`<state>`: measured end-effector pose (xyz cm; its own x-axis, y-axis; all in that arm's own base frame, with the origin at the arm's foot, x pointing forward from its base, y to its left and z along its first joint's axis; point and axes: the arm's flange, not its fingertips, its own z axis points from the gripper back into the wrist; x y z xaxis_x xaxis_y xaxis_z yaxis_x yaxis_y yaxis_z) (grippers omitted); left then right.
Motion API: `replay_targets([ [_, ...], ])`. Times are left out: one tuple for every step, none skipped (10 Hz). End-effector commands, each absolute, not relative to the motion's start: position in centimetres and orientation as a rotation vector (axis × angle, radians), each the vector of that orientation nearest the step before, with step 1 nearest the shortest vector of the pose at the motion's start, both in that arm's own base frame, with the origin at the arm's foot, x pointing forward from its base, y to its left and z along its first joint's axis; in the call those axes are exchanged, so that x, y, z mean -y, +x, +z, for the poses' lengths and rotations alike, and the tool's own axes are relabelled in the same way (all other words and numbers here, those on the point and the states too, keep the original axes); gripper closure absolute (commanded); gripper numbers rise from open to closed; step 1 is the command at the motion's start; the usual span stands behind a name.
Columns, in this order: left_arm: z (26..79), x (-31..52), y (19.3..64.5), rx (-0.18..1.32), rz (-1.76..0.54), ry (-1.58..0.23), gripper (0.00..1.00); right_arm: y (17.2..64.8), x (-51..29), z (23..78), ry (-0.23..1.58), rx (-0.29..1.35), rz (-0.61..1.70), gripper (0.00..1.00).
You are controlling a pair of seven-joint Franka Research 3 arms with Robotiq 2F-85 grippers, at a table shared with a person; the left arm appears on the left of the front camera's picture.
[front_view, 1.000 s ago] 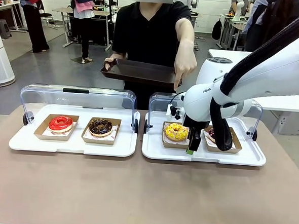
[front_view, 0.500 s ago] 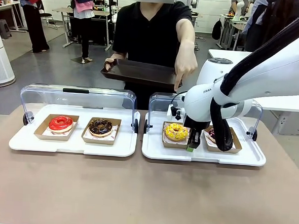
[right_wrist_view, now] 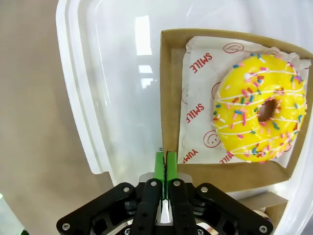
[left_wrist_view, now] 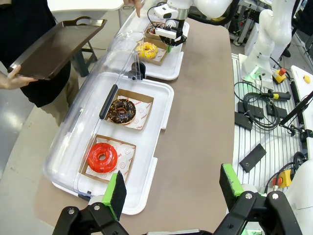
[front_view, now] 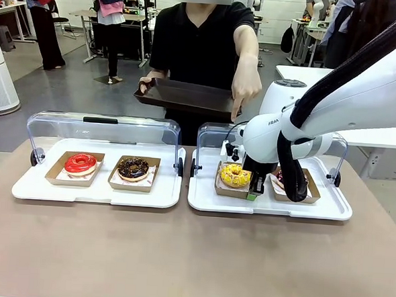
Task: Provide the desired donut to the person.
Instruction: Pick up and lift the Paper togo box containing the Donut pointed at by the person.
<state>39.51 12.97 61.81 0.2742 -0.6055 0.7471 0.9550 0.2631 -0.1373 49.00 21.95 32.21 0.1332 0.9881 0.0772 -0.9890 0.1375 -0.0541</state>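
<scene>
The right gripper [front_view: 252, 191] [right_wrist_view: 164, 164] is pinching one wall of the box [front_view: 222, 189] [right_wrist_view: 170, 88], its pads pressed together on the cardboard, inside the right tray [front_view: 275, 208] [right_wrist_view: 98, 98]. The yellow donut [front_view: 234, 174] [right_wrist_view: 259, 120] is sitting in that box, at the tray's left end. Behind the tray, the person [front_view: 198, 34] is pointing down over it with one hand [front_view: 245, 97] and holding a dark platter [front_view: 181, 93]. The left gripper [left_wrist_view: 172, 186] is hanging wide open, well apart from the tray.
</scene>
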Motion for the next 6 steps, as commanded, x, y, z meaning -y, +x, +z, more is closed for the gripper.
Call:
replay_targets([
  [61.9,-13.0,39.3,0.636,-1.161,-0.663,0.00,49.0,-22.1,31.6,0.010,0.113,1.447,1.00],
  [61.9,-13.0,39.3,0.636,-1.161,-0.663,0.00,48.5,-22.5,32.1,0.002,0.106,1.461,1.00],
  [61.9,-13.0,39.3,0.636,-1.161,-0.663,0.00,47.6,-23.7,33.3,-0.079,0.012,1.449,1.00],
  [61.9,-13.0,39.3,0.636,-1.161,-0.663,0.00,46.1,-25.3,35.6,-0.034,-0.036,1.452,1.00],
  [61.9,-13.0,39.3,0.636,-1.161,-0.663,0.00,44.1,-26.6,38.9,-0.016,-0.045,1.487,1.00],
  [61.9,-13.0,39.3,0.636,-1.161,-0.663,0.00,42.4,-27.5,41.8,-0.011,-0.062,1.488,1.00],
])
